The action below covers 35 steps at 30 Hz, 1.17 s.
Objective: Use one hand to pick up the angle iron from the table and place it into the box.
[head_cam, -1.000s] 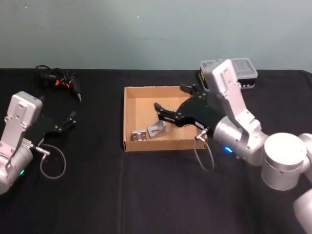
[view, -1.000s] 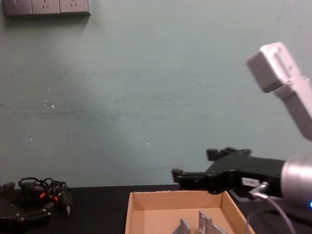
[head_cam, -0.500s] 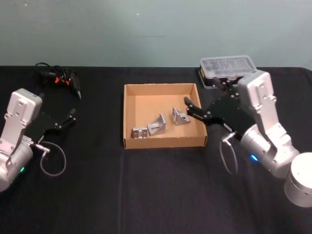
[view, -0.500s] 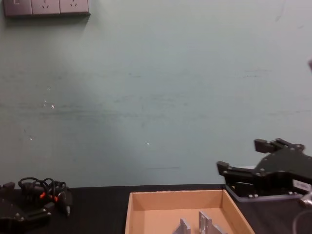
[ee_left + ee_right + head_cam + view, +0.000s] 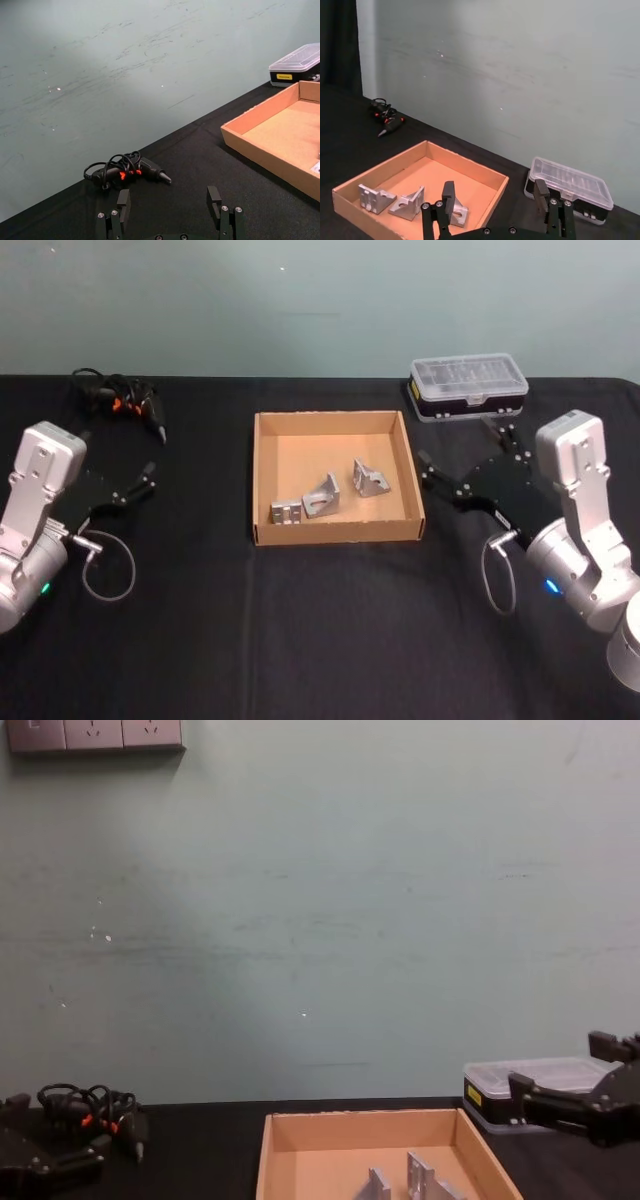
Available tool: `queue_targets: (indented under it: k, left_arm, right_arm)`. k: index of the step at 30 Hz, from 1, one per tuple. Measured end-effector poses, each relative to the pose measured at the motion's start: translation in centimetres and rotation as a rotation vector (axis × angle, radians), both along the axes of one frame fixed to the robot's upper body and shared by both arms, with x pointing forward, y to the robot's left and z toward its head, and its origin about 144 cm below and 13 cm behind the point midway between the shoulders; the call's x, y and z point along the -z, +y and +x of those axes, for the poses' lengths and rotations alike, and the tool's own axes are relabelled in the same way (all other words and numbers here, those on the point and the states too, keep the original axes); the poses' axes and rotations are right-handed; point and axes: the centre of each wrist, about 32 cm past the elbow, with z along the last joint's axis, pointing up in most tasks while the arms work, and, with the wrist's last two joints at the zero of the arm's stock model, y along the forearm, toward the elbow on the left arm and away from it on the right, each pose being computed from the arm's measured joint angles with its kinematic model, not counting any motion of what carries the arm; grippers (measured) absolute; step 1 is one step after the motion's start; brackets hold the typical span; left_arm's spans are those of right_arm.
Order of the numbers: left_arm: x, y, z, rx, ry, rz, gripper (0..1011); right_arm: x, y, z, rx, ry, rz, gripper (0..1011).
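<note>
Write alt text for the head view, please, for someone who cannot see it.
Three grey angle irons lie inside a shallow cardboard box on a black table. The right gripper sits open beside the box, the left gripper open far left.

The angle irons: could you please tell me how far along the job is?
Done: three angle irons lie inside the box. In hand: nothing; the right hand is open and beside the box, the left hand open over the table. No angle iron lies on the table.
</note>
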Motion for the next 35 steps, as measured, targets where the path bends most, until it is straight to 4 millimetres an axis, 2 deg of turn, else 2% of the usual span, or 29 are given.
queue_targets:
  k: [35]
  left_arm:
    - [0.0,0.0,0.0,0.0,0.0,0.0,1000]
  right_arm:
    - [-0.19,0.2,0.1,-0.011,-0.002,-0.006,1000]
